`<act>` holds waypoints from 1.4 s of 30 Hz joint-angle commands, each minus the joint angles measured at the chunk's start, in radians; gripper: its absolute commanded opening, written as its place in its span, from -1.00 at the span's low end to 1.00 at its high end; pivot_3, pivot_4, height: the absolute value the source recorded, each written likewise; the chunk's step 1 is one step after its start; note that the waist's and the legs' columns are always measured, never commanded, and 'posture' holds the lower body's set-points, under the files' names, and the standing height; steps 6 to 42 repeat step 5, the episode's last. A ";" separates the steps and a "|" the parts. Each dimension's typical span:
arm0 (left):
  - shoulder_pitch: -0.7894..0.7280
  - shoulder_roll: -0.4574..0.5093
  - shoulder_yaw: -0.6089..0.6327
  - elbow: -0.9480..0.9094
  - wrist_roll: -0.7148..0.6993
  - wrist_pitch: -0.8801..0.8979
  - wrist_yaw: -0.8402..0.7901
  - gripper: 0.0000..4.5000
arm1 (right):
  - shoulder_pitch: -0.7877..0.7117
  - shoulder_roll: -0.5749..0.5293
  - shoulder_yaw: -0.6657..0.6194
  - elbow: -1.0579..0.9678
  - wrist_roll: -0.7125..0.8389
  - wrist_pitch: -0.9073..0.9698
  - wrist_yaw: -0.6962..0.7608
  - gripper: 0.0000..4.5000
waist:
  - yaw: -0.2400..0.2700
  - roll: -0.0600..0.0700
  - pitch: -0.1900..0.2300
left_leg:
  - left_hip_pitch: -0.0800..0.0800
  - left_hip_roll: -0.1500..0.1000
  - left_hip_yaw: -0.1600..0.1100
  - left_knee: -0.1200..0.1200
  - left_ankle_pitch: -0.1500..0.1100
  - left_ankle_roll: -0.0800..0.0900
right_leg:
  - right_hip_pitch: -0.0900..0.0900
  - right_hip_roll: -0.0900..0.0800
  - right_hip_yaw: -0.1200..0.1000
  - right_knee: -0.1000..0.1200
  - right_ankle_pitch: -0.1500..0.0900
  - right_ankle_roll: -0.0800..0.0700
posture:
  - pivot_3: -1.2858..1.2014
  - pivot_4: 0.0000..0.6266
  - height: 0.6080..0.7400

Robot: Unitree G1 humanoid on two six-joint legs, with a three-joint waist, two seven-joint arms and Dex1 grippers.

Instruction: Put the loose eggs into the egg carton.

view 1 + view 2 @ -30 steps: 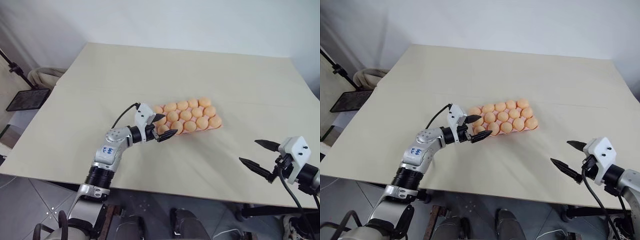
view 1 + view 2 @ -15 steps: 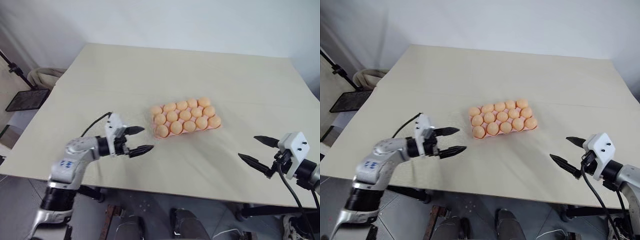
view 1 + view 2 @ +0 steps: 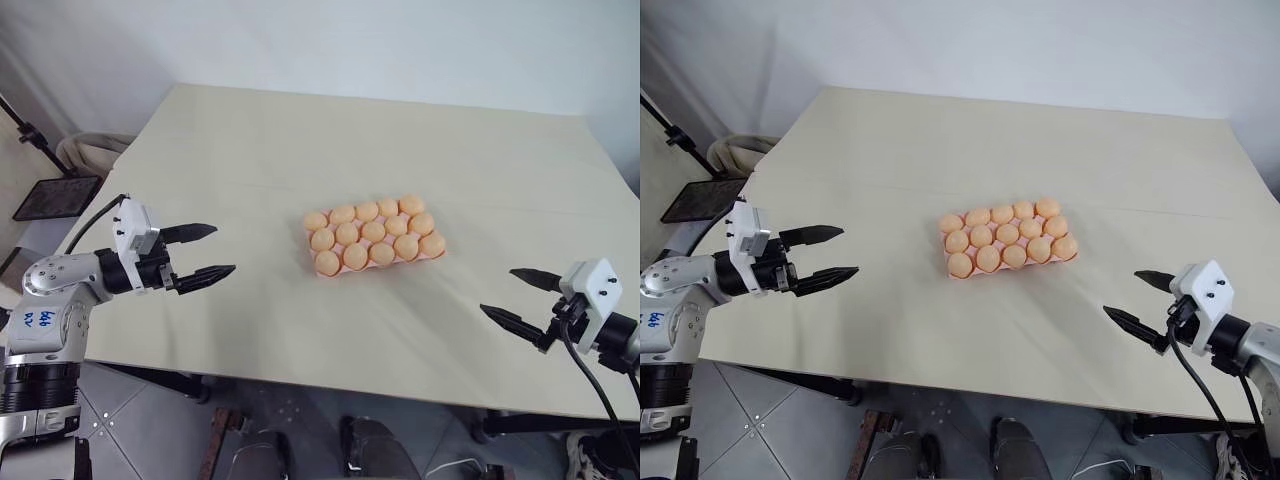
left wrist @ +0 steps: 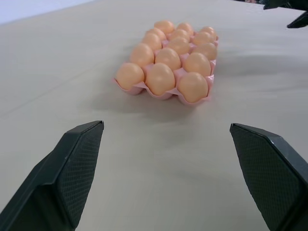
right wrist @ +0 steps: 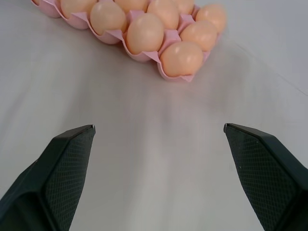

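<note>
**Pink carton full at mid-table, both grippers wide and empty**

Black fingers of the left gripper (image 3: 203, 252) stand spread wide over the table's left edge, nothing between them, pointing across toward the middle. From the left wrist view the two fingers frame bare tabletop, with the carton's short end facing them and well apart.

At the centre of the pale beige table (image 3: 300, 140) lies the egg carton (image 3: 374, 262), a pink moulded tray set slightly askew. Every cup seen holds one of the eggs (image 3: 373, 231), three rows of five, all pale orange and alike. No egg lies loose on the tabletop around it.

On the right, the right gripper (image 3: 520, 297) hangs near the table's near-right edge, its fingers likewise wide apart and empty, aimed toward the carton but well clear of it.
</note>
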 commanded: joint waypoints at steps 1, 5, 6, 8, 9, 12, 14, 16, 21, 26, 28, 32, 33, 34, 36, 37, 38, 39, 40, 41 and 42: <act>-0.004 0.029 0.015 -0.002 -0.006 -0.023 -0.023 0.99 | 0.006 -0.026 -0.038 -0.008 0.001 -0.021 0.011 1.00 | 0.000 0.000 0.000 | 0.000 0.000 0.000 0.000 0.000 0.000 | 0.000 0.000 0.000 0.000 0.000 0.000 | 0.03 -0.52 1.00; -0.020 0.009 0.020 0.009 -0.012 -0.042 -0.022 0.99 | 0.013 -0.025 -0.043 -0.009 0.000 -0.025 0.015 1.00 | -0.001 0.000 0.000 | 0.000 0.000 0.000 0.000 0.000 0.000 | 0.000 0.000 0.000 0.000 0.000 0.001 | 0.03 -0.52 1.00; -0.020 0.009 0.020 0.009 -0.012 -0.042 -0.022 0.99 | 0.013 -0.025 -0.043 -0.009 0.000 -0.025 0.015 1.00 | -0.001 0.000 0.000 | 0.000 0.000 0.000 0.000 0.000 0.000 | 0.000 0.000 0.000 0.000 0.000 0.001 | 0.03 -0.52 1.00; -0.020 0.009 0.020 0.009 -0.012 -0.042 -0.022 0.99 | 0.013 -0.025 -0.043 -0.009 0.000 -0.025 0.015 1.00 | -0.001 0.000 0.000 | 0.000 0.000 0.000 0.000 0.000 0.000 | 0.000 0.000 0.000 0.000 0.000 0.001 | 0.03 -0.52 1.00; -0.020 0.009 0.020 0.009 -0.012 -0.042 -0.022 0.99 | 0.013 -0.025 -0.043 -0.009 0.000 -0.025 0.015 1.00 | -0.001 0.000 0.000 | 0.000 0.000 0.000 0.000 0.000 0.000 | 0.000 0.000 0.000 0.000 0.000 0.001 | 0.03 -0.52 1.00; -0.020 0.009 0.020 0.009 -0.012 -0.042 -0.022 0.99 | 0.013 -0.025 -0.043 -0.009 0.000 -0.025 0.015 1.00 | -0.001 0.000 0.000 | 0.000 0.000 0.000 0.000 0.000 0.000 | 0.000 0.000 0.000 0.000 0.000 0.001 | 0.03 -0.52 1.00; -0.020 0.009 0.020 0.009 -0.012 -0.042 -0.022 0.99 | 0.013 -0.025 -0.043 -0.009 0.000 -0.025 0.015 1.00 | -0.001 0.000 0.000 | 0.000 0.000 0.000 0.000 0.000 0.000 | 0.000 0.000 0.000 0.000 0.000 0.001 | 0.03 -0.52 1.00; -0.020 0.009 0.020 0.009 -0.012 -0.042 -0.022 0.99 | 0.013 -0.025 -0.043 -0.009 0.000 -0.025 0.015 1.00 | -0.001 0.000 0.000 | 0.000 0.000 0.000 0.000 0.000 0.000 | 0.000 0.000 0.000 0.000 0.000 0.001 | 0.03 -0.52 1.00; -0.020 0.009 0.020 0.009 -0.012 -0.042 -0.022 0.99 | 0.013 -0.025 -0.043 -0.009 0.000 -0.025 0.015 1.00 | -0.001 0.000 0.000 | 0.000 0.000 0.000 0.000 0.000 0.000 | 0.000 0.000 0.000 0.000 0.000 0.001 | 0.03 -0.52 1.00; -0.020 0.009 0.020 0.009 -0.012 -0.042 -0.022 0.99 | 0.013 -0.025 -0.043 -0.009 0.000 -0.025 0.015 1.00 | -0.001 0.000 0.000 | 0.000 0.000 0.000 0.000 0.000 0.000 | 0.000 0.000 0.000 0.000 0.000 0.001 | 0.03 -0.52 1.00; -0.020 0.009 0.020 0.009 -0.012 -0.042 -0.022 0.99 | 0.013 -0.025 -0.043 -0.009 0.000 -0.025 0.015 1.00 | -0.001 0.000 0.000 | 0.000 0.000 0.000 0.000 0.000 0.000 | 0.000 0.000 0.000 0.000 0.000 0.001 | 0.03 -0.52 1.00; -0.020 0.009 0.020 0.009 -0.012 -0.042 -0.022 0.99 | 0.013 -0.025 -0.043 -0.009 0.000 -0.025 0.015 1.00 | -0.001 0.000 0.000 | 0.000 0.000 0.000 0.000 0.000 0.000 | 0.000 0.000 0.000 0.000 0.000 0.001 | 0.03 -0.52 1.00; -0.020 0.009 0.020 0.009 -0.012 -0.042 -0.022 0.99 | 0.013 -0.025 -0.043 -0.009 0.000 -0.025 0.015 1.00 | -0.001 0.000 0.000 | 0.000 0.000 0.000 0.000 0.000 0.000 | 0.000 0.000 0.000 0.000 0.000 0.001 | 0.03 -0.52 1.00; -0.020 0.009 0.020 0.009 -0.012 -0.042 -0.022 0.99 | 0.013 -0.025 -0.043 -0.009 0.000 -0.025 0.015 1.00 | -0.001 0.000 0.000 | 0.000 0.000 0.000 0.000 0.000 0.000 | 0.000 0.000 0.000 0.000 0.000 0.001 | 0.03 -0.52 1.00; -0.020 0.009 0.020 0.009 -0.012 -0.042 -0.022 0.99 | 0.013 -0.025 -0.043 -0.009 0.000 -0.025 0.015 1.00 | -0.001 0.000 0.000 | 0.000 0.000 0.000 0.000 0.000 0.000 | 0.000 0.000 0.000 0.000 0.000 0.001 | 0.03 -0.52 1.00; -0.020 0.009 0.020 0.009 -0.012 -0.042 -0.022 0.99 | 0.013 -0.025 -0.043 -0.009 0.000 -0.025 0.015 1.00 | -0.001 0.000 0.000 | 0.000 0.000 0.000 0.000 0.000 0.000 | 0.000 0.000 0.000 0.000 0.000 0.001 | 0.03 -0.52 1.00; -0.020 0.009 0.020 0.009 -0.012 -0.042 -0.022 0.99 | 0.013 -0.025 -0.043 -0.009 0.000 -0.025 0.015 1.00 | -0.001 0.000 0.000 | 0.000 0.000 0.000 0.000 0.000 0.000 | 0.000 0.000 0.000 0.000 0.000 0.001 | 0.03 -0.52 1.00; -0.020 0.009 0.020 0.009 -0.012 -0.042 -0.022 0.99 | 0.013 -0.025 -0.043 -0.009 0.000 -0.025 0.015 1.00 | -0.001 0.000 0.000 | 0.000 0.000 0.000 0.000 0.000 0.000 | 0.000 0.000 0.000 0.000 0.000 0.001 | 0.03 -0.52 1.00; -0.020 0.009 0.020 0.009 -0.012 -0.042 -0.022 0.99 | 0.013 -0.025 -0.043 -0.009 0.000 -0.025 0.015 1.00 | -0.001 0.000 0.000 | 0.000 0.000 0.000 0.000 0.000 0.000 | 0.000 0.000 0.000 0.000 0.000 0.001 | 0.03 -0.52 1.00; -0.020 0.009 0.020 0.009 -0.012 -0.042 -0.022 0.99 | 0.013 -0.025 -0.043 -0.009 0.000 -0.025 0.015 1.00 | -0.001 0.000 0.000 | 0.000 0.000 0.000 0.000 0.000 0.000 | 0.000 0.000 0.000 0.000 0.000 0.001 | 0.03 -0.52 1.00; -0.020 0.009 0.020 0.009 -0.012 -0.042 -0.022 0.99 | 0.013 -0.025 -0.043 -0.009 0.000 -0.025 0.015 1.00 | -0.001 0.000 0.000 | 0.000 0.000 0.000 0.000 0.000 0.000 | 0.000 0.000 0.000 0.000 0.000 0.001 | 0.03 -0.52 1.00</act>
